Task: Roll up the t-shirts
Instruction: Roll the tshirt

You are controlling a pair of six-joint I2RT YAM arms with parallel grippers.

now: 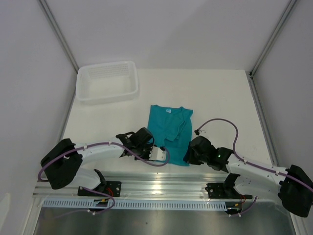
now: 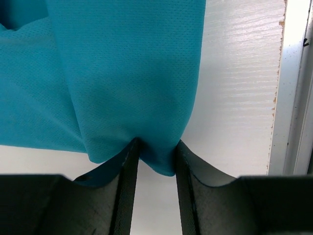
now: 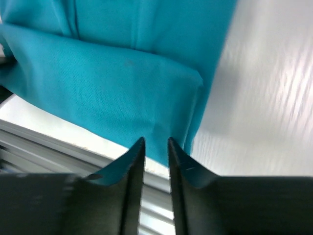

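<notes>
the t-shirt (image 1: 170,132) lay folded on the table (image 1: 220,98), long axis running away from me, its near hem at both claws. my left claw (image 2: 155,149) stood part open around that hem. my right claw (image 3: 155,142) stood narrow at its edge; i couldn't tell if it held. both arms crouched low, angled inward.

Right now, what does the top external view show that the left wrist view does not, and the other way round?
Only top external: the white plastic tray at the far left and the white neck label. Only left wrist: a fold of the teal t-shirt bunched between the left pincer fingers. Both: the teal t-shirt lying on the white table.
</notes>
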